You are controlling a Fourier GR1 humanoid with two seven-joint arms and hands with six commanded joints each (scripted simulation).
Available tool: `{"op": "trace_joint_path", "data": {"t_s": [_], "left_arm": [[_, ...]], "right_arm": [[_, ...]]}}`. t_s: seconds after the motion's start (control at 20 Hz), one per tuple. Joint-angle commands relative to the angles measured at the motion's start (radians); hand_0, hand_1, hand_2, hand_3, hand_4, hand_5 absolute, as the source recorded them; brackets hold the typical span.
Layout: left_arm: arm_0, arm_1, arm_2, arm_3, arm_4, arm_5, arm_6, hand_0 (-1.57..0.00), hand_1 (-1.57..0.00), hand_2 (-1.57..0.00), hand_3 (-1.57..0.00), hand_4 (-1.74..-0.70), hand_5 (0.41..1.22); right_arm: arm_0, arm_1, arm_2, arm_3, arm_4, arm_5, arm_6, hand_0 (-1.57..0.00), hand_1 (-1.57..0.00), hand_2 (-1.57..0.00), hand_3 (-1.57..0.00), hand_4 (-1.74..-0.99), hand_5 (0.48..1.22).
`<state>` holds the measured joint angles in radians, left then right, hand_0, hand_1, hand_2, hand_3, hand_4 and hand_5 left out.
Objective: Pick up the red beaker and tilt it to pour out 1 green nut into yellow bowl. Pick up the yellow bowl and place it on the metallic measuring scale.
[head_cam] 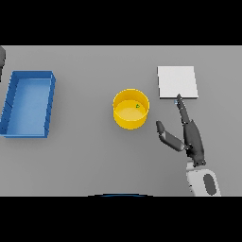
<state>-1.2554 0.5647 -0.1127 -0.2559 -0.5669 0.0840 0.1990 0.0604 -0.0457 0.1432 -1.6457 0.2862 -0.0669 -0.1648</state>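
The yellow bowl (pixel 130 109) stands upright near the table's middle, with one small green nut (pixel 137 106) lying inside it toward its right side. Right of and behind the bowl lies the flat metallic measuring scale (pixel 177 82), a pale square plate. My right hand (pixel 191 137) is open to the right of the bowl, fingers stretched toward the scale's near edge and thumb spread out toward the bowl, apart from both and holding nothing. No red beaker shows. My left hand is mostly out of sight.
A blue rectangular bin (pixel 29 103) sits at the table's far left. A dark bit of my left hand pokes in at the upper left edge.
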Motion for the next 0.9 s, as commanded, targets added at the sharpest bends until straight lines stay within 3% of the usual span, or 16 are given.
{"op": "trace_joint_path", "data": {"t_s": [0.0,0.15,0.35,0.4,0.7,0.85], "left_arm": [[0.039,0.004,0.027,-0.019,0.034,0.018,0.031,-1.57,-1.57,-1.57,-1.47,-1.74,1.221],[0.165,0.003,0.079,-0.141,0.124,0.041,0.060,-1.57,-1.57,-1.57,-1.48,-1.74,1.221],[0.356,-0.015,0.092,-0.392,0.195,0.075,0.203,-1.57,-1.57,-1.57,-1.45,-1.74,1.221],[0.417,-0.019,0.093,-0.464,0.212,0.085,0.210,-1.57,-1.57,-1.57,-1.44,-1.74,1.221],[0.619,-0.074,0.096,-0.724,0.259,0.149,0.287,-1.57,-1.57,-1.57,-1.51,-1.74,1.221],[0.694,-0.087,0.100,-0.811,0.278,0.160,0.325,-1.57,-1.57,-1.57,-1.54,-1.74,1.151]], "right_arm": [[-0.007,-0.004,-0.003,-0.002,0.003,-0.004,0.006,0.00,0.00,0.00,0.00,-1.047,0.651],[0.002,-0.008,0.006,-0.018,0.033,-0.018,0.021,0.00,0.00,0.00,0.00,-1.054,0.648],[-0.003,-0.005,0.015,-0.009,0.042,-0.015,0.029,0.00,0.00,0.00,0.00,-1.026,0.648],[0.000,-0.011,0.012,-0.015,0.046,-0.018,0.041,0.00,0.00,0.00,0.00,-1.020,0.645],[0.004,-0.010,0.004,0.002,0.012,0.004,0.012,0.00,0.00,0.00,0.00,-1.004,0.648],[0.013,-0.011,0.002,-0.008,0.001,0.008,-0.020,0.00,0.00,0.00,0.00,-1.012,0.650]]}}
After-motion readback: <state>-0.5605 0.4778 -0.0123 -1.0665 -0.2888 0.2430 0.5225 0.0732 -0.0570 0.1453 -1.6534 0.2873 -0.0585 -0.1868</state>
